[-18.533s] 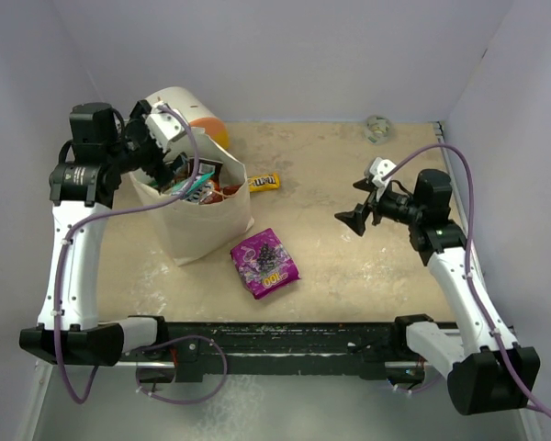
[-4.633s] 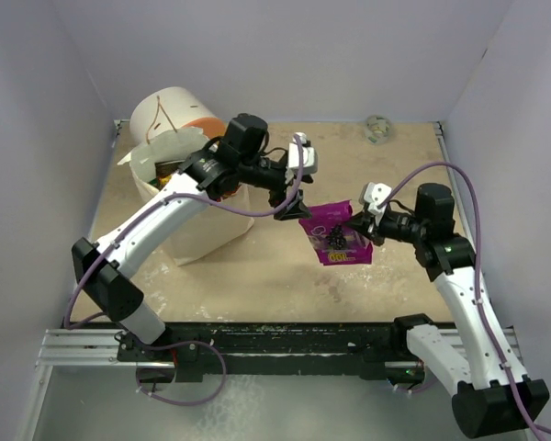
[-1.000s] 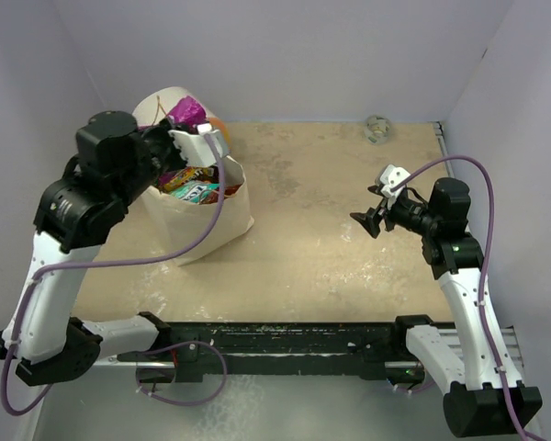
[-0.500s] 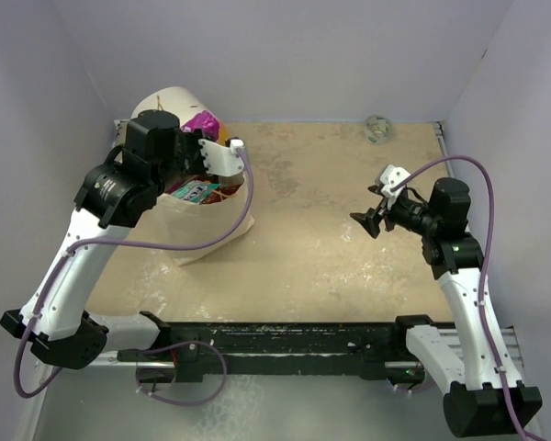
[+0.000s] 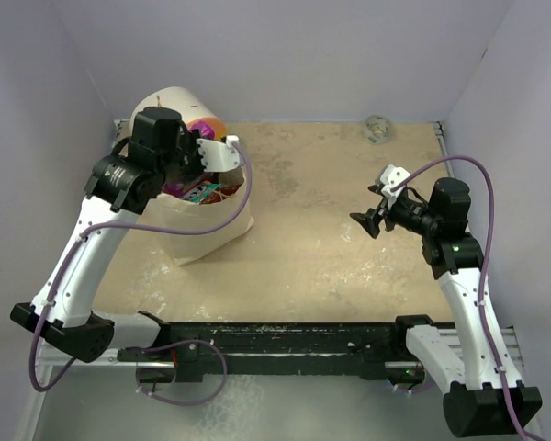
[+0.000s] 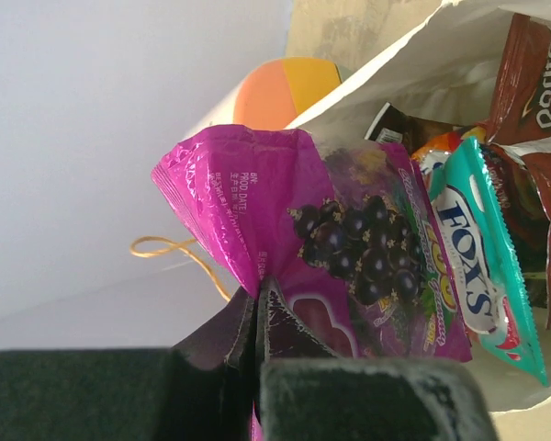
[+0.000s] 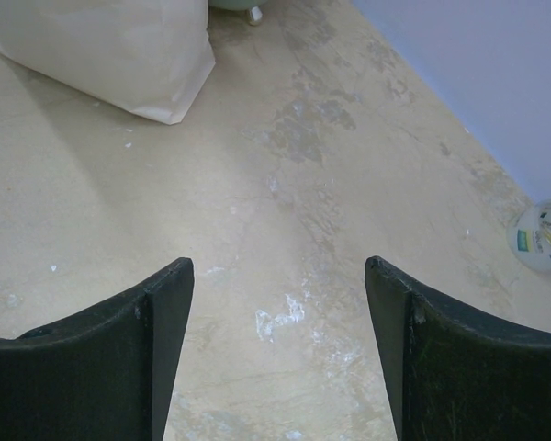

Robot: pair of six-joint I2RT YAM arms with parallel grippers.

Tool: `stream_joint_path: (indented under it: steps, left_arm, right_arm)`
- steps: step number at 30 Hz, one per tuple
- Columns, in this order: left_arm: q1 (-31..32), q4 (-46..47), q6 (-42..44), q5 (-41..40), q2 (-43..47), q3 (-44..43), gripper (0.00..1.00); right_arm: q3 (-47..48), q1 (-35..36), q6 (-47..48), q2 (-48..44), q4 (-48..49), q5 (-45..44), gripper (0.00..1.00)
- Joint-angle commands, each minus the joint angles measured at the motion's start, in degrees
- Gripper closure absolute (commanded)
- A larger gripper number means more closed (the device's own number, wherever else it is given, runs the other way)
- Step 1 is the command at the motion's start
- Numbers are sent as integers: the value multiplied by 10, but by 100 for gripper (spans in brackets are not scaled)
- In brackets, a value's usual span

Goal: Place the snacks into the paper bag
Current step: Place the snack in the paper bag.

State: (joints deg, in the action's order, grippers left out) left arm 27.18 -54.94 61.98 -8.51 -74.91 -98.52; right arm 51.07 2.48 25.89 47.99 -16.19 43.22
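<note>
My left gripper (image 6: 257,299) is shut on one edge of a purple grape-candy packet (image 6: 349,239). It holds the packet at the mouth of the beige paper bag (image 5: 211,220), partly down among the other snacks. Inside the bag (image 6: 413,55) lie a teal Fox's packet (image 6: 482,248), a dark brown chip packet (image 6: 537,83) and other wrappers. From above, the left gripper (image 5: 185,175) points into the bag, and only a sliver of the purple packet (image 5: 173,190) shows. My right gripper (image 5: 367,220) hangs open over bare table (image 7: 277,276), holding nothing.
A white-and-orange cylinder (image 5: 197,115) stands behind the bag against the back wall. A roll of clear tape lies at the back right (image 7: 544,237). A thin string handle (image 6: 174,248) loops off the bag's far side. The bag's lower corner (image 7: 110,46) shows in the right wrist view.
My left arm has taken hold of the purple packet, which lay on the table before, and brought it to the bag's mouth. The right arm has shifted a little.
</note>
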Motion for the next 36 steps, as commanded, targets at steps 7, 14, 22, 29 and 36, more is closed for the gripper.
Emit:
stream_joint_path:
  steps: [7,14,22,29,36]
  left_arm:
    - [-93,-4,-82,129,7,-6,100]
    - [-125,-3,-122,182,9,11,100]
    - [-126,-47,-153,235,-18,-63,100]
    - [-126,-67,-190,261,-38,-78,100]
    - [-127,-74,-223,235,-57,-43,100]
  right_arm:
    - [-1,-4,-2,1,18,20,21]
    - [-2,-4,-1,6,19,20,20]
    - [-2,-3,-1,6,19,20,20]
    - [-1,-4,-1,6,19,22,19]
    - [-3,-4,0,9,19,22,19]
